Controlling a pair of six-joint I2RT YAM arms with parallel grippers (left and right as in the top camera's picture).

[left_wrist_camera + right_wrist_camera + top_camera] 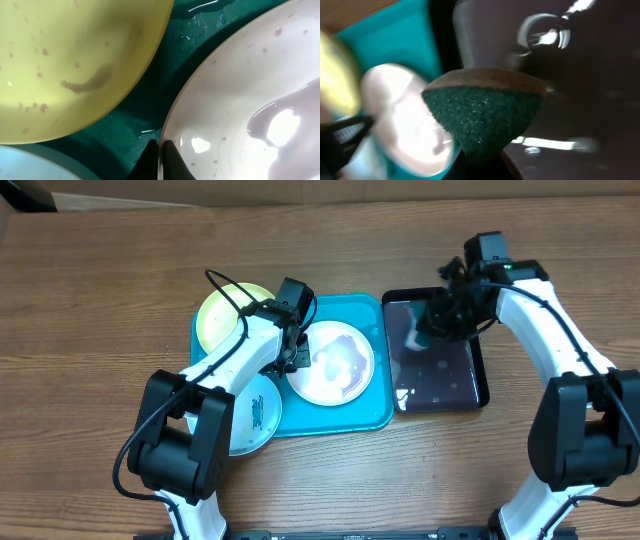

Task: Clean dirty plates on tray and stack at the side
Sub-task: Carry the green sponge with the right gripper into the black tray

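WIPE-DOWN AT THE TRAY: The left gripper [161,161] is pinched narrow on the left rim of the white plate [240,100], with one dark finger on each side of the edge. A glossy pool of liquid and scattered droplets lie across the plate's face. Just beside that rim, across a narrow strip of wet tray floor, lies the yellow-green plate [75,60], spotted with droplets and carrying one dark smear near its middle. A sliver of the pale blue plate [30,162] shows at the lower left corner of the left wrist view. From overhead, all three plates sit in or on the turquoise tray [370,415] at mid-table. The yellow-green one is in the far left corner and the white one is right of centre. The pale blue one is at the near left corner, half hidden beneath the left arm [215,370] and overhanging the near rim, with teal scribbles showing on it. Whether the white plate is lifted off the tray floor or lies flat cannot be told. Close on the right lies the black tray [470,395], its floor shining wet. Above its far left part the right gripper [435,325] is closed on a green sponge [482,117] with a brown back. The sponge's scouring face is turned toward the wrist camera, and the fingertips are mostly hidden below it. The brown wood-grain table [100,280] surrounds both trays.
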